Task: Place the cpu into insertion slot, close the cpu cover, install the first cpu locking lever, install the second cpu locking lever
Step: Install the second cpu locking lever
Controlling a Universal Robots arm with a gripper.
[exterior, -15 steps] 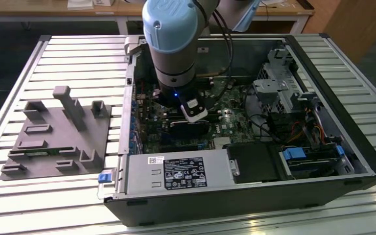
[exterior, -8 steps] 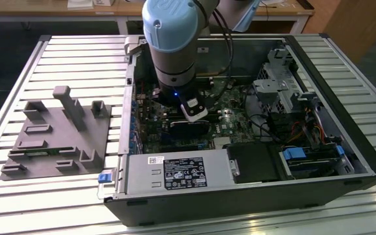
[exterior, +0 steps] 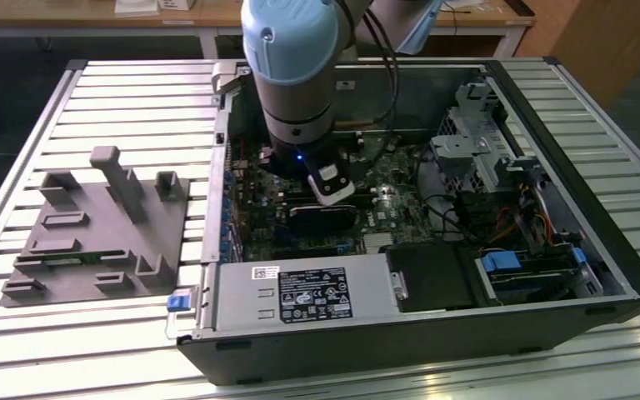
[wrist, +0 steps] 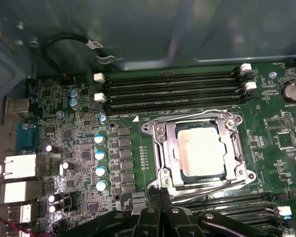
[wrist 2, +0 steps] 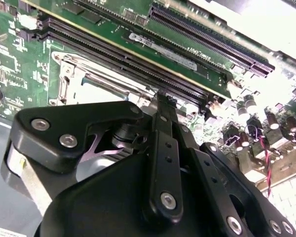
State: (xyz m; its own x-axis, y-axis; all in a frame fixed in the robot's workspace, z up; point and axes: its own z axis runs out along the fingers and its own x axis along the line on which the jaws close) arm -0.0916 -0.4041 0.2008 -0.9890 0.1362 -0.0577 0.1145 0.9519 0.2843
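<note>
In the first wrist view the cpu (wrist: 202, 153), a pale square chip, lies in the insertion slot (wrist: 155, 129) on the green board. The silvery cpu cover (wrist: 168, 148) lies flat over it, framing the chip in its window. A thin metal lever rod (wrist: 202, 190) runs along the socket edge nearest my gripper (wrist: 158, 205). My gripper's black fingers are shut, with nothing seen between them. In the second wrist view the gripper (wrist 2: 164, 101) tip stands right beside a corner of the socket (wrist 2: 69, 79). In the exterior view the gripper (exterior: 332, 196) reaches down into the open computer case.
Long black memory slots (wrist: 172, 91) flank the socket on two sides. Capacitors (wrist: 99, 163) and rear ports (wrist: 19, 168) sit beside it. The case holds a power supply (exterior: 297, 296), drive bays (exterior: 520, 271) and cables. A grey fixture block (exterior: 97, 233) stands on the slatted table at the exterior view's left.
</note>
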